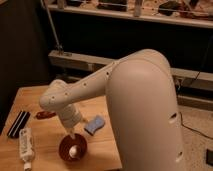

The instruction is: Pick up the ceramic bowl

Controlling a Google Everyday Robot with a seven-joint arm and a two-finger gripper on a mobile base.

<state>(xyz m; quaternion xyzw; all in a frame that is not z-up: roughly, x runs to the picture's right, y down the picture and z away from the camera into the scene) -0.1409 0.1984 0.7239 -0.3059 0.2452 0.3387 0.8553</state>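
Ceramic bowl (65, 149) sits near the front edge of the wooden table (102, 150), glossy red and upright, wider than anything around it. The gripper (73, 140) points straight down over the bowl, its tip at or just inside the rim. That looks like the line-up for gripping the wall of the ceramic bowl from above. The gripper is part open, but I cannot tell whether it touches the bowl yet, so I judge the pick not yet done.

The arm (145, 100) fills the right of the view, its pale forearm reaching down and left to the wrist above the bowl. A white bottle (26, 146) lies on its side to the left of the bowl, well apart. A small blue-grey object (95, 125) rests just behind and to the right, close enough that a sideways drift could nudge it.

Further back lie a black oblong object (18, 124) and a small dark-red object (45, 114). Beyond the table a metal shelf rail (80, 60) crosses a dark background.
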